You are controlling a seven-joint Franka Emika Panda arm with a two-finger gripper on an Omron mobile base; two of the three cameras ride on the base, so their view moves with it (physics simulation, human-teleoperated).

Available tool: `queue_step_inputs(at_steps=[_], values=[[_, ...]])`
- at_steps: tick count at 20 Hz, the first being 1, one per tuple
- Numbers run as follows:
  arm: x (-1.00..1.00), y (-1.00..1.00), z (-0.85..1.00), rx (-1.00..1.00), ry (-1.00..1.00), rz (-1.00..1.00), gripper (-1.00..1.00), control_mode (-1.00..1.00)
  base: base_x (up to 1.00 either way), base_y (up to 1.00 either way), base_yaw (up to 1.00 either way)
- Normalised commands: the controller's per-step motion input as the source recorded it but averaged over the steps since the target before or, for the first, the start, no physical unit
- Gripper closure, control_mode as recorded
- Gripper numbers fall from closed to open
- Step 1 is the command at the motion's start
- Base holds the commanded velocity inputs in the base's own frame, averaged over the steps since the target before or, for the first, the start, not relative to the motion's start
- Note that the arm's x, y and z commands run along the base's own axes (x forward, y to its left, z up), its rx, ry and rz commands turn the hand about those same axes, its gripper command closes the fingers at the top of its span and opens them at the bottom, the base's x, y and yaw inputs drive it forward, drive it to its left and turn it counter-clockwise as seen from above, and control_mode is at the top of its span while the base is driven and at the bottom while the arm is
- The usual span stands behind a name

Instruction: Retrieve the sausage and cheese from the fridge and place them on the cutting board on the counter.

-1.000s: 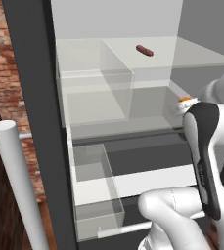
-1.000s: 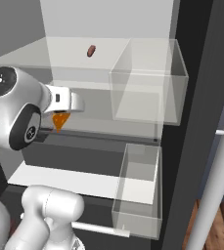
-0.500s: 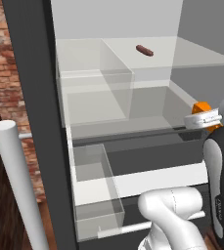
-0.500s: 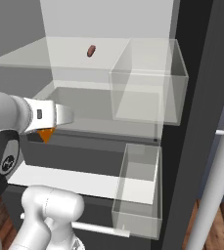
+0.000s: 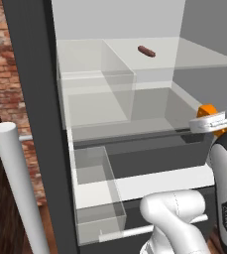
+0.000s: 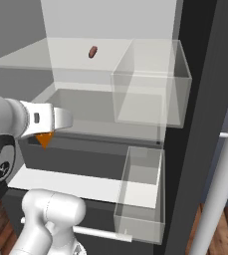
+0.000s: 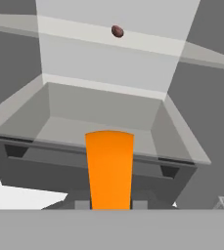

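The fridge (image 5: pixel 33 99) stands open, white inside with glass shelves. The small brown sausage (image 5: pixel 145 51) (image 6: pixel 92 51) (image 7: pixel 117 31) lies on the upper glass shelf, well behind and above my hand. My gripper (image 5: pixel 208 123) (image 6: pixel 47 130) (image 7: pixel 110 203) hangs in front of the middle shelf, at the fridge's right side in the left base view. It is shut on the cheese (image 5: pixel 206 109) (image 6: pixel 45 140) (image 7: pixel 109 168), an orange wedge that sticks out between the fingers. The cutting board and the counter are out of view.
A clear bin (image 6: pixel 150 84) sits on the inside of the open door, and a second clear bin (image 5: pixel 97 198) sits lower down. A dark drawer (image 7: pixel 84 161) lies just below the hand. The door's white bar handle (image 5: pixel 16 188) (image 6: pixel 220 189) stands close by, with a brick wall (image 5: pixel 1 64) beyond it.
The arm has drawn back out of the fridge towards the base with the cheese in the gripper. The sausage has not moved.
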Motion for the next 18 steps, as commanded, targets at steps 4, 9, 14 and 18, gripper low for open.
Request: queue_step_inputs(at_steps=[4, 9, 14, 18], values=[[-0.1, 0.0, 0.0, 0.0, 0.0, 0.0, 1.0, -1.0, 0.0, 0.0, 0.0], [0.0, 0.0, 0.0, 0.0, 0.0, 0.0, 1.0, 1.0, -0.89, -0.09, -0.03], [0.0, 0.0, 0.0, 0.0, 0.0, 0.0, 1.0, 1.0, -1.0, -0.23, -0.15], [0.0, 0.0, 0.0, 0.0, 0.0, 0.0, 1.0, 1.0, -0.95, -0.23, -0.51]])
